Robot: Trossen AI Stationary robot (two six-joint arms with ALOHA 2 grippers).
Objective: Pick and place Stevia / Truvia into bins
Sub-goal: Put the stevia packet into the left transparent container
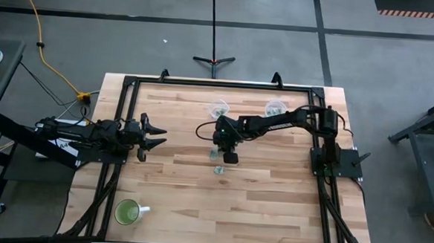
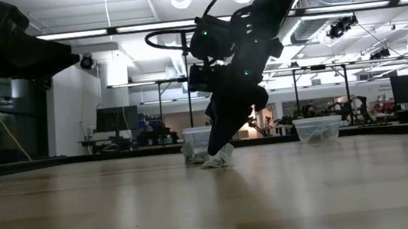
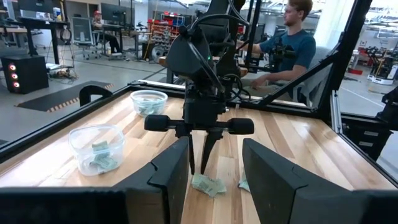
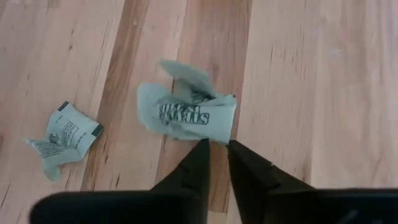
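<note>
My right gripper (image 4: 219, 144) stands over the middle of the table (image 1: 272, 206), pointing down, closing on a crumpled pale green and white Stevia sachet (image 4: 186, 112). A second sachet (image 4: 62, 137) lies flat on the wood close beside it. Two clear plastic cups (image 1: 219, 107) (image 1: 276, 107) stand near the far edge; both hold sachets, as the left wrist view shows (image 3: 96, 146) (image 3: 149, 102). My left gripper (image 3: 214, 186) waits open at the table's left edge (image 1: 153, 137), facing the right arm. My right gripper is about to pinch the crumpled sachet by its edge (image 4: 217, 138) between its two fingertips (image 4: 205, 152), coming from above and pointing down. The sachet's body (image 2: 217, 158) rests on the table below the fingers.
A green-filled mug with a handle (image 1: 128, 212) stands near the table's near left corner. A black frame runs around the table (image 1: 204, 82). A person (image 3: 292, 43) sits beyond the right side of the table. Bare wood lies near and right of the sachets.
</note>
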